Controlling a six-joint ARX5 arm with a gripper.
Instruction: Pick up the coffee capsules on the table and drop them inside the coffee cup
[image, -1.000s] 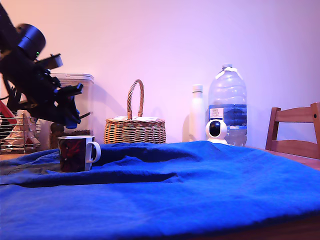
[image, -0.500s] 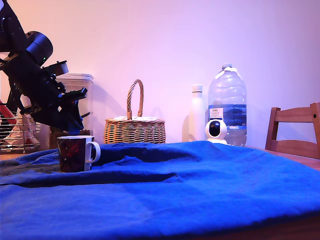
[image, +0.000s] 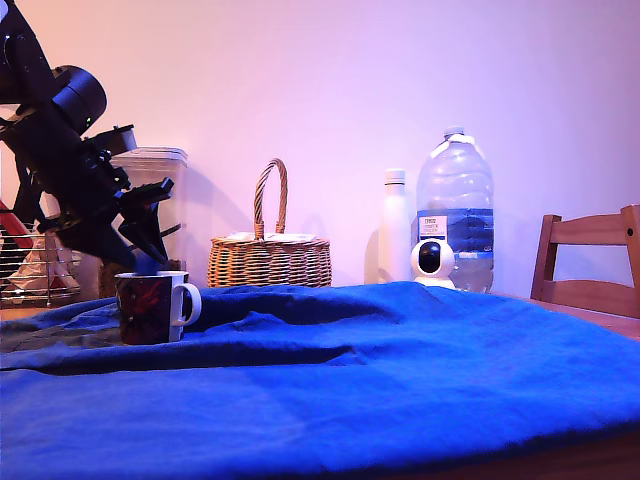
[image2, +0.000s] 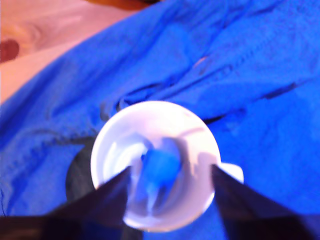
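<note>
Capsule (image2: 160, 170) inside mug (image2: 155, 165); no legible writing.

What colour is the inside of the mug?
White; the wrist view shows the mug interior best, with the blue capsule in it.

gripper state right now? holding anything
Gripper: open above the coffee cup, holding nothing; the blurred blue capsule sits between its fingers, inside the cup.
</note>
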